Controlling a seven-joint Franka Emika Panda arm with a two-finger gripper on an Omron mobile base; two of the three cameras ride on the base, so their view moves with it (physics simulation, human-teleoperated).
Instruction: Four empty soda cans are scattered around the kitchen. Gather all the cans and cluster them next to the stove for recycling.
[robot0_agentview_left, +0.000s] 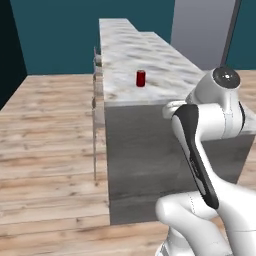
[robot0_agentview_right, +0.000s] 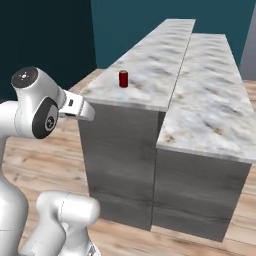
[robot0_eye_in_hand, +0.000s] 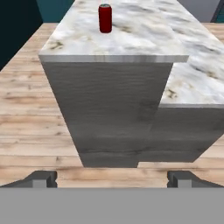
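One red soda can (robot0_agentview_left: 141, 78) (robot0_agentview_right: 123, 79) (robot0_eye_in_hand: 105, 18) stands upright on the marble top of a grey island counter (robot0_agentview_left: 155, 55) (robot0_agentview_right: 150, 60) (robot0_eye_in_hand: 140, 39), near its close end. My gripper (robot0_eye_in_hand: 113, 179) is open, its two dark fingertips (robot0_eye_in_hand: 43, 178) spread wide with nothing between them. It hangs in front of the island's end wall, higher than the countertop and well short of the can. The stove is out of view.
A second, lower marble counter section (robot0_agentview_right: 210, 100) (robot0_eye_in_hand: 194, 81) adjoins the island on the right. Pale stool-like shapes (robot0_agentview_left: 96, 100) line the island's left side. Wood floor (robot0_agentview_left: 45, 130) lies open to the left. A grey panel (robot0_agentview_left: 200, 30) stands at the back.
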